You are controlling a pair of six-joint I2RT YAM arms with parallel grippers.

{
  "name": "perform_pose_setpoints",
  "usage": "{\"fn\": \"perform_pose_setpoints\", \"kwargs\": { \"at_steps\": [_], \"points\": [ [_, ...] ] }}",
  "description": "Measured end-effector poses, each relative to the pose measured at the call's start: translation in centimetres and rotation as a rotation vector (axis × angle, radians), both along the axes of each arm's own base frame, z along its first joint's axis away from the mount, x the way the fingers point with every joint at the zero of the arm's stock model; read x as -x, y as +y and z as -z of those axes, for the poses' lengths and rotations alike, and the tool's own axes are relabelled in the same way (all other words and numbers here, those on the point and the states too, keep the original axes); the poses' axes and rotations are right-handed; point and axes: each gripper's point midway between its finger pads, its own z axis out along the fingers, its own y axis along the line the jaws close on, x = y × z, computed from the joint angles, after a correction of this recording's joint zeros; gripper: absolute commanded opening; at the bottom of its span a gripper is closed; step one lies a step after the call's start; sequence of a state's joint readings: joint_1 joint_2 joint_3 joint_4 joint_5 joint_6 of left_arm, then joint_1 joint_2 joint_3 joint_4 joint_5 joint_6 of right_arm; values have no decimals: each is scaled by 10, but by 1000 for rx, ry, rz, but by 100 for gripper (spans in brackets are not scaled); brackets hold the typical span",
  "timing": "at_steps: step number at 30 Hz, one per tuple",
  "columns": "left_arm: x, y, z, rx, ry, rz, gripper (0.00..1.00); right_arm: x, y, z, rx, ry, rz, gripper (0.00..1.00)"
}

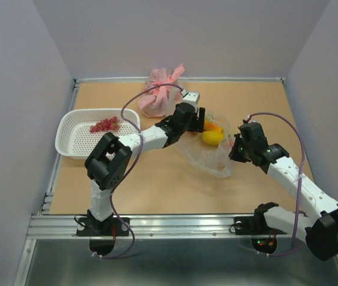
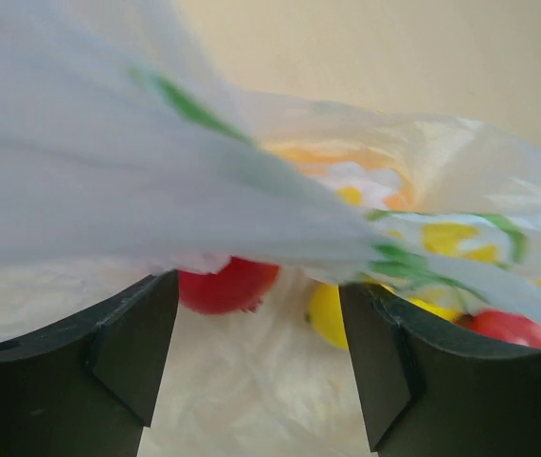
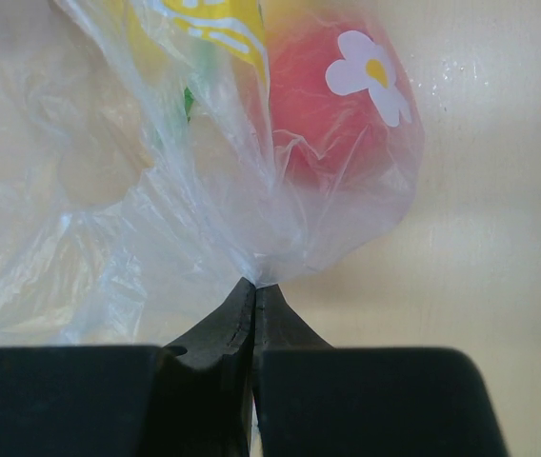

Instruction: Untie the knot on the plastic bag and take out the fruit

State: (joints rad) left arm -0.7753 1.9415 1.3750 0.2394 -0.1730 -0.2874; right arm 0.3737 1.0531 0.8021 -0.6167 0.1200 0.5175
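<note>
Slippage threatens: the right claw [image 3: 254, 286], clenched on a thin pinch of the plastic bag [image 3: 147, 219], could tear it or lose it. The left claw [image 2: 259, 307], spread open at the bag, may snag film, not the red fruit [image 2: 228, 286]. The bag lies on the surface [image 1: 157, 185], fruit inside; the white basket [image 1: 68, 128] holds a grape bunch [image 1: 105, 125].

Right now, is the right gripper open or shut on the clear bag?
Shut on it. The right gripper shows jaws pressed together in its wrist view, pinching a fold of the clear plastic bag.
</note>
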Motion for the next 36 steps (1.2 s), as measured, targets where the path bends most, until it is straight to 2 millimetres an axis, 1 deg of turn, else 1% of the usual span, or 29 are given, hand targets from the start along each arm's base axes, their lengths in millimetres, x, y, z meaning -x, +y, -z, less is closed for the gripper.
{"fn": "perform_pose_setpoints", "kwargs": {
  "at_steps": [1, 5, 7, 10, 13, 15, 21, 23, 25, 31, 34, 36],
  "points": [
    [12, -5, 0, 38, 27, 15, 82, 1, 0, 0, -1, 4, 3, 0],
    [48, -16, 0, 128, 113, 33, 87, 1, 0, 0, -6, 6, 9, 1],
    [66, -28, -1, 187, 164, 31, 89, 1, 0, 1, -8, 7, 12, 0],
    [84, -44, -2, 237, 206, 36, 93, 1, 2, 1, -21, 9, 18, 1],
    [95, -55, 0, 284, 249, 14, 94, 3, 3, 6, -31, 20, 18, 1],
    [94, -59, 5, 311, 278, -18, 96, 5, 4, 11, -37, 30, 16, 1],
    [76, -60, 41, 360, 368, -167, 99, 7, 8, 16, -62, 42, 15, 1],
    [70, -61, 46, 372, 384, -203, 99, 6, 10, 16, -72, 35, 15, 1],
    [62, -66, 49, 399, 392, -242, 99, 7, 11, 19, -79, 40, 12, 1],
    [47, -77, 46, 444, 396, -300, 98, 8, 17, 22, -109, 43, -1, 1],
    [40, -85, 53, 455, 406, -318, 94, 8, 20, 23, -122, 42, -9, 1],
    [40, -86, 67, 445, 424, -335, 91, 8, 22, 22, -134, 42, -19, 1]
  ]
}}
